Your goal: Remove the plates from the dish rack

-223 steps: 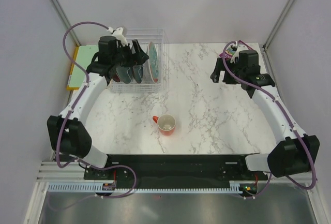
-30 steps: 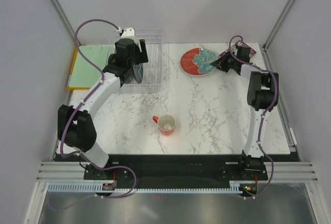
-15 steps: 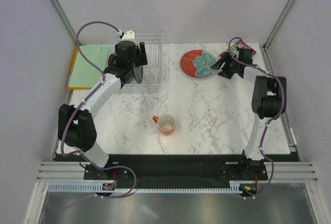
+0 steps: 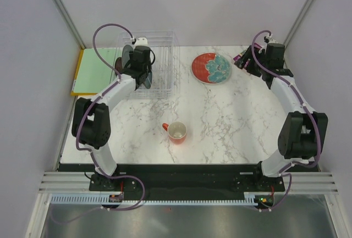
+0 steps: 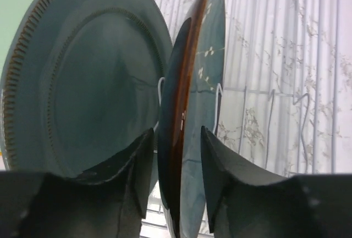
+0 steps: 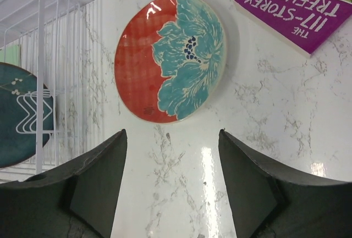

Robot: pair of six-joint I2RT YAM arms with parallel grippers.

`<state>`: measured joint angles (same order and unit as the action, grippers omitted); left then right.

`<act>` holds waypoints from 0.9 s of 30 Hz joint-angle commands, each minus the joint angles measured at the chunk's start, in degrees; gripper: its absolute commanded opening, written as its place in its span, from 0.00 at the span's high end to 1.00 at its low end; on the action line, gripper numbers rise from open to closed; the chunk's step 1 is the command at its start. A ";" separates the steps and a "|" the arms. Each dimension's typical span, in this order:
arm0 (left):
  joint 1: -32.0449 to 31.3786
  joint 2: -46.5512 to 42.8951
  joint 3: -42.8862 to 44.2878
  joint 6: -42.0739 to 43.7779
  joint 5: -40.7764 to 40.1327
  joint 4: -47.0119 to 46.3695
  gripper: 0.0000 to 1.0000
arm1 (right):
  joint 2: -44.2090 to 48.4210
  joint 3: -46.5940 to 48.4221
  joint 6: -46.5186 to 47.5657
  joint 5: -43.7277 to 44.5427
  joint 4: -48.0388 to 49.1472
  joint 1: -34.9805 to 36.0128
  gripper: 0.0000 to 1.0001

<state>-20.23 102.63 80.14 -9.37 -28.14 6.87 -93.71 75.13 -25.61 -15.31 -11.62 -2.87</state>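
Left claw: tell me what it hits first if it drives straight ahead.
The brown-rimmed teal plate; its edge stands between the fingers of the left claw, so contact looks near-immediate, though depth is unclear.

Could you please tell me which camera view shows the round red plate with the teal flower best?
The right wrist view: the round red glazed plate with the teal flower fills the frame's middle, whole, its pattern sharp. The top external view shows it whole but small. The left wrist view misses it.
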 commanded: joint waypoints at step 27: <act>-10.62 2.85 24.27 30.80 -32.06 -8.98 0.98 | 9.77 -7.81 2.23 0.38 -2.97 2.43 0.25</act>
<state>-30.15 113.69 98.54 15.25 -52.93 7.57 -86.87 66.87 -23.70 -13.47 -14.92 -0.49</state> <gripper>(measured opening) 0.129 0.746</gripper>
